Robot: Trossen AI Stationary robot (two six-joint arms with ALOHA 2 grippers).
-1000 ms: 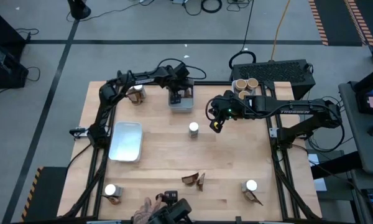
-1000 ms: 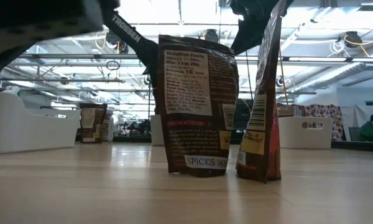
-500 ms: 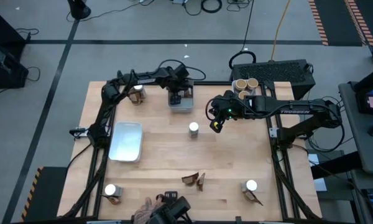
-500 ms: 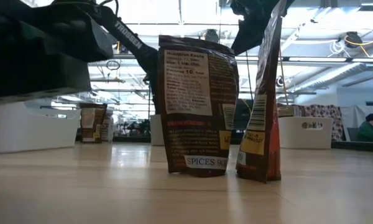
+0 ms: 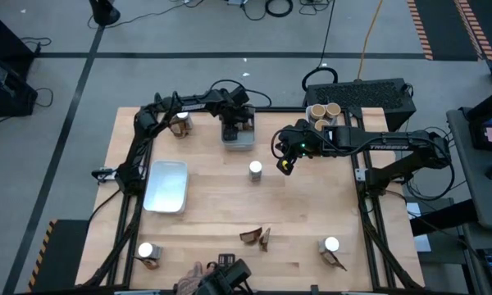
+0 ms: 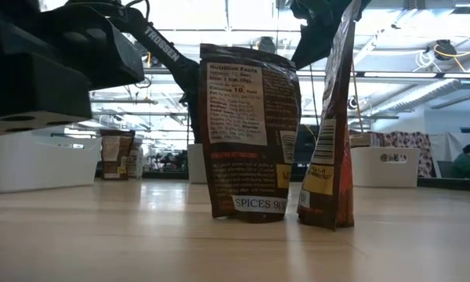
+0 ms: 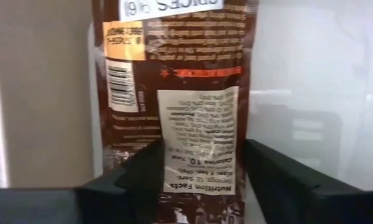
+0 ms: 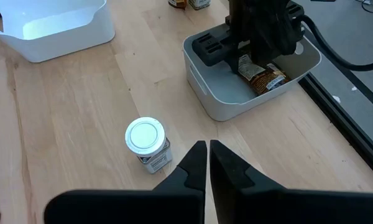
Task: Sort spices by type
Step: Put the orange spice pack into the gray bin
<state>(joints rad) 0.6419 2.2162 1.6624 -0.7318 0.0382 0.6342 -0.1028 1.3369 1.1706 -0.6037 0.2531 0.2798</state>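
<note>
High view: the left gripper [image 5: 237, 129] reaches into the small grey tray [image 5: 239, 141] at the table's far edge; jars and packets lie scattered, so sorting is barely begun.

Left wrist view: its fingers [image 7: 143, 171] straddle a flat dark-brown spice packet [image 7: 180, 81], whether clamped I cannot tell.

Right wrist view: the right gripper [image 8: 207, 163], fingers together, hovers near a white-capped jar [image 8: 147, 143] mid-table.

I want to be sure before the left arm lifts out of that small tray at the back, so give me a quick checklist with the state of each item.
1. Left pincer inside the small tray: ok.
2. Spice packet between the left pincer's fingers: ok.
3. Firm grip on the packet: cannot tell; a finger stands on each side, but contact is not clear.
4. Packet inside the tray walls: ok.
5. Right pincer shut and empty, hovering above the table near the white-capped jar, away from the tray: ok.
6. Sorting finished: not ok; jars and packets such as the pair at the front edge lie loose on the table.
</note>
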